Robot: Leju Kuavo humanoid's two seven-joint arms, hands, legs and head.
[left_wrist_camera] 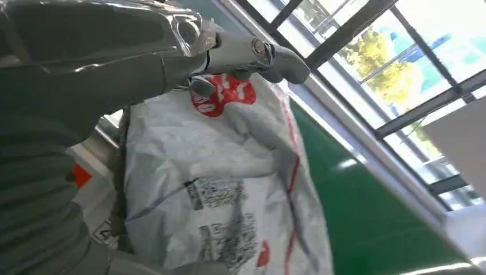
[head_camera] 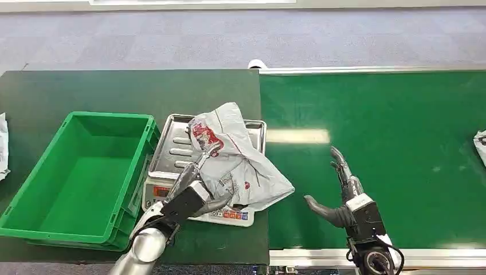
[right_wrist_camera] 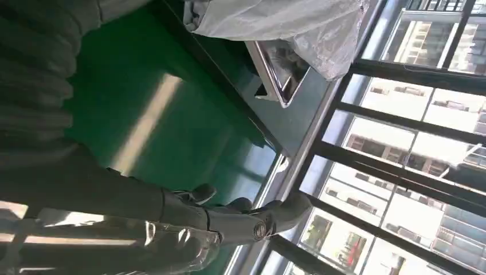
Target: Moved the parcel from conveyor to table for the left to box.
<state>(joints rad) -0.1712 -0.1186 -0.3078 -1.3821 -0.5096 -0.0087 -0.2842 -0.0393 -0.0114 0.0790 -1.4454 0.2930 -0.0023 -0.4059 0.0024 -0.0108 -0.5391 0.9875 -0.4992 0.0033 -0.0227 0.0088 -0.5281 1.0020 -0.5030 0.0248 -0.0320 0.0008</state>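
No words or numbers are showing clearly enough to read. The grey parcel (left_wrist_camera: 218,189) is carrying a red round mark near the top middle of the left wrist picture, with white letters inside that are too blurry to make out. Lower down in the middle, it is showing two dark blocks of printed label, smeared and unreadable. In the head picture, the scale (head_camera: 229,215) under the parcel is showing a row of small coloured buttons at the lower middle, and a red display at its left, but nothing there is sharp enough to read.
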